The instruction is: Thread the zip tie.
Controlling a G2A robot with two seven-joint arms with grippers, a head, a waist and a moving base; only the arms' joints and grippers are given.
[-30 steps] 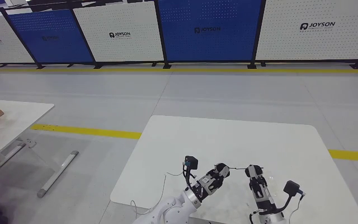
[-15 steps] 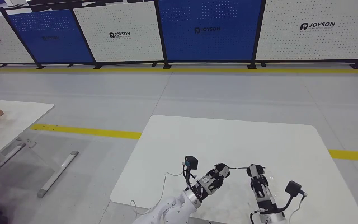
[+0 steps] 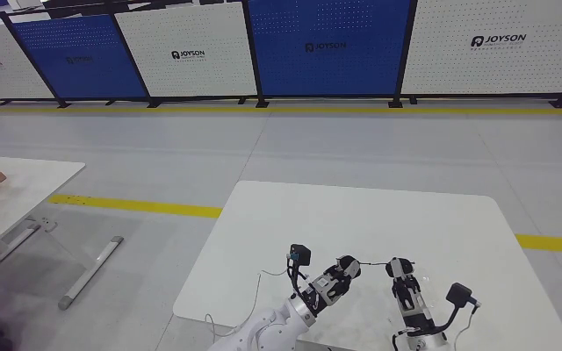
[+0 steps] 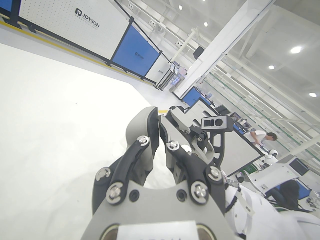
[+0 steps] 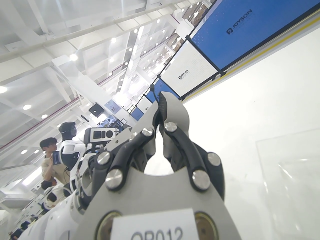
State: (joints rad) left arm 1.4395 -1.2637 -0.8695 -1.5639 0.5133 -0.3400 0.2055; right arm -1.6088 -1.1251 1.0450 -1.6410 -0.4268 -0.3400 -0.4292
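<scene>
I have the left gripper point(image 3: 348, 265) and right gripper point(image 3: 397, 266) side by side over the table's point(image 3: 351, 211) near edge. The zip tie point(image 3: 373, 262) runs between them.

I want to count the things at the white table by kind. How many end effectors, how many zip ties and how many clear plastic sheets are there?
end effectors: 2, namely the left end effector and the right end effector, each shut on the tie
zip tie: 1
clear sheet: 1
Total: 4
</scene>
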